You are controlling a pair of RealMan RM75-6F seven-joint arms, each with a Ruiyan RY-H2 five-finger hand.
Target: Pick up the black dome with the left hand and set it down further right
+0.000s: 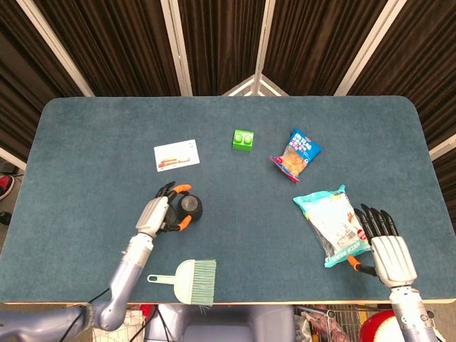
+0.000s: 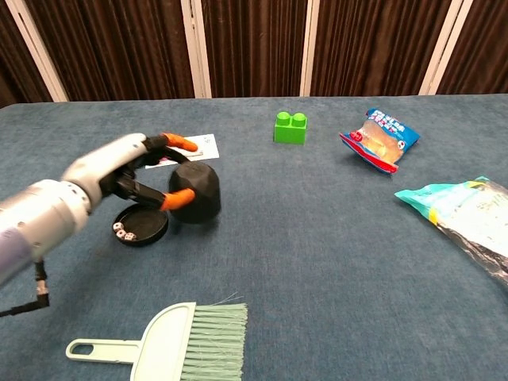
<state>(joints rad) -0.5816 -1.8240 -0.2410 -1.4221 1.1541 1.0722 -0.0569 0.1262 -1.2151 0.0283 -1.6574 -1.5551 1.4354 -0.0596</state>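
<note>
Black dome [image 2: 195, 193] in my left robot hand [image 2: 135, 176], pinched between orange-tipped fingers [image 2: 179, 196]; it sits just right of its round black base tray [image 2: 141, 225], low over the bench [image 2: 317, 238], contact with the cloth unclear. Tray holds small white dice [image 2: 121, 232], near its left rim. Head view: dome [image 1: 190, 206] and left robot hand [image 1: 161, 214] below the white card [image 1: 176, 154].

Right robot hand [image 1: 381, 242] flat at the bench's near right edge, fingers spread, grasping nothing, just beside the teal snack bag [image 1: 332, 224].

Bench top is blue-grey fabric. Also on it: green block [image 2: 290, 127], blue-and-orange snack packet [image 2: 379, 139], pale green dustpan brush [image 2: 175, 343]. Dark brown curtains with white posts [image 2: 194, 48] behind.
</note>
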